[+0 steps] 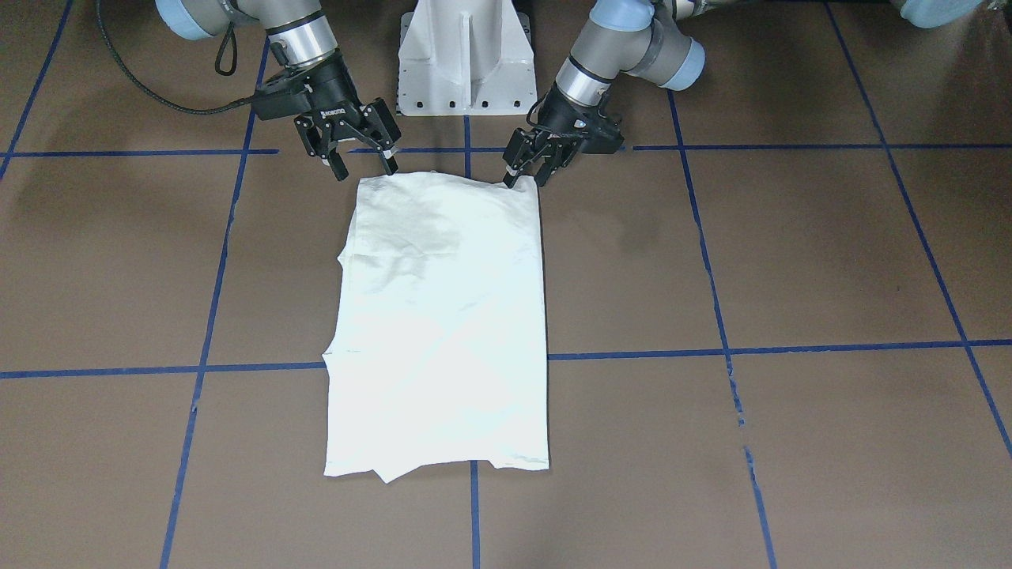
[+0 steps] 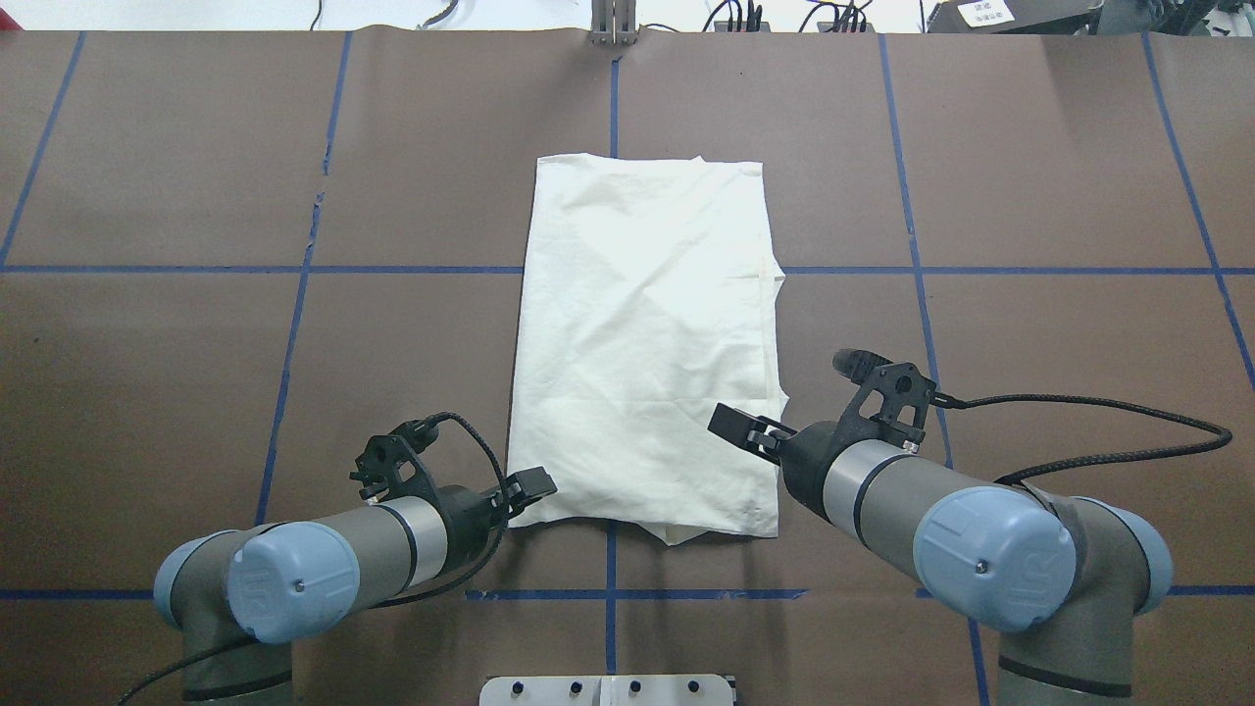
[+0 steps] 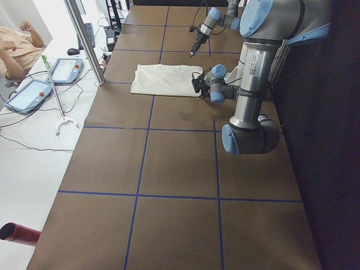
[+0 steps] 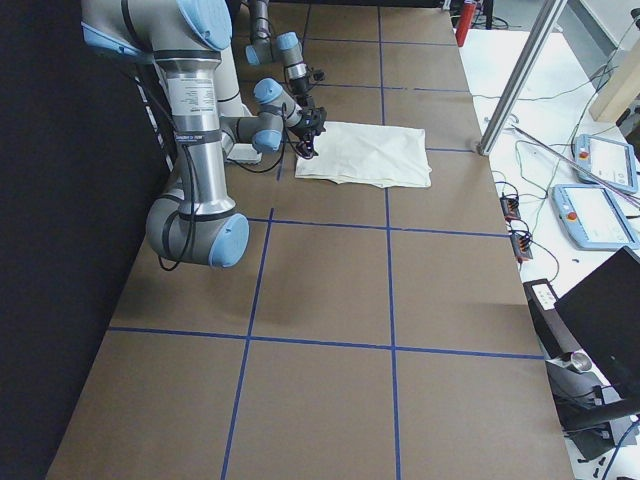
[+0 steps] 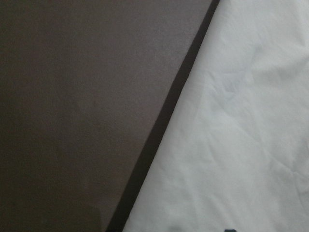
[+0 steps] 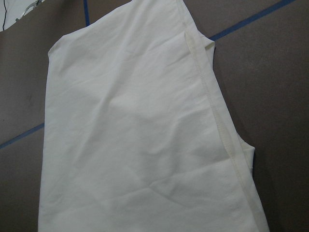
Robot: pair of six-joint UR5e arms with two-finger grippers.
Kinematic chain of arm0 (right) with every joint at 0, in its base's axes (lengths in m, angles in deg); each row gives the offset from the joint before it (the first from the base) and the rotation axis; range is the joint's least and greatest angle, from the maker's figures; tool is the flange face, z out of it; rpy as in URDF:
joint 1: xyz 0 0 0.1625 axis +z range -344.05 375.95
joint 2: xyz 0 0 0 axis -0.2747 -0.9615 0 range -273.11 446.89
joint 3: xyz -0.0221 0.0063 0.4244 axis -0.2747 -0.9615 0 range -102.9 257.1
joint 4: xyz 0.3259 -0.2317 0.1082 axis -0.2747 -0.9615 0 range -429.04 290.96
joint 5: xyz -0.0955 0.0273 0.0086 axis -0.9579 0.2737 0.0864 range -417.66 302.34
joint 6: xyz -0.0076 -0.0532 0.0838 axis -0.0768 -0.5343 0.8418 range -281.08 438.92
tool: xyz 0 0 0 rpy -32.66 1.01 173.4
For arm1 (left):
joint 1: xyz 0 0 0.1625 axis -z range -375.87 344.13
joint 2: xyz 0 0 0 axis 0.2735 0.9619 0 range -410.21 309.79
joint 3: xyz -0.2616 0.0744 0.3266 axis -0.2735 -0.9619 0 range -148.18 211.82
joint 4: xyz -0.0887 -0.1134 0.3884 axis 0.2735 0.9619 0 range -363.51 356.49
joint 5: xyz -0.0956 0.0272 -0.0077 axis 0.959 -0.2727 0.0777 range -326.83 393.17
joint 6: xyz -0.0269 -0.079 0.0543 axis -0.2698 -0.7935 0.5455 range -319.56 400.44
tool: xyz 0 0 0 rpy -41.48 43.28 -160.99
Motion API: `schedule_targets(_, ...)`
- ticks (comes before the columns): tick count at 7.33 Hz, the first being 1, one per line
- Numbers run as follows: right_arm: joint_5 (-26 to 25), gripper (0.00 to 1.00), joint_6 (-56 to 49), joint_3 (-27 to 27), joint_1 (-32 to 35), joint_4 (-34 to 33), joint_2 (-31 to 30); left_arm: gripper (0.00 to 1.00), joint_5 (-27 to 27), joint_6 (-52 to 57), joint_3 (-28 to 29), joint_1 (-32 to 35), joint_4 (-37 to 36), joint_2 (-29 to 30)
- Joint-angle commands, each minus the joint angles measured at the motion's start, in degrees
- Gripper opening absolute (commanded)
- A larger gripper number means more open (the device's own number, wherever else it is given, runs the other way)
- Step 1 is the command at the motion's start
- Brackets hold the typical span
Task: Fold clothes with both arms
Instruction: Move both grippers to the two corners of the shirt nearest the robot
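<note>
The cream-white shirt (image 1: 443, 316) lies flat on the brown table, folded into a long rectangle with its plain side up. The cat print is hidden. It also shows in the overhead view (image 2: 647, 343) and fills much of the right wrist view and about half of the left. My left gripper (image 1: 527, 178) is low at the shirt's near corner on my left side (image 2: 529, 485), jaws apart. My right gripper (image 1: 365, 167) is open at the other near corner (image 2: 735, 427), its fingertips well above the cloth. Neither holds the shirt.
The white pedestal base (image 1: 465, 55) stands just behind the shirt's near edge. Blue tape lines (image 1: 632, 354) grid the table. A metal pole (image 3: 84, 42) and tablets (image 3: 64, 70) are beyond the far edge, with an operator (image 3: 14, 48) there.
</note>
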Motion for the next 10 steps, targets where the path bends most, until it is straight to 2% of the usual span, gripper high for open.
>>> schedule_targets(1, 0.0, 1.00, 0.0, -0.1, 0.0, 0.0, 0.0, 0.79, -0.1, 0.2, 0.0, -0.2, -1.9, 0.1)
schedule_targets(9, -0.1, 1.00, 0.9, -0.1, 0.0, 0.0, -0.5, 0.77, -0.1, 0.6, 0.1, -0.7, -3.6, 1.2)
schedule_targets(10, -0.1, 1.00, 1.0, -0.1, 0.0, 0.0, -0.4, 0.72, -0.1, 0.5, 0.2, -0.7, -3.6, 1.4)
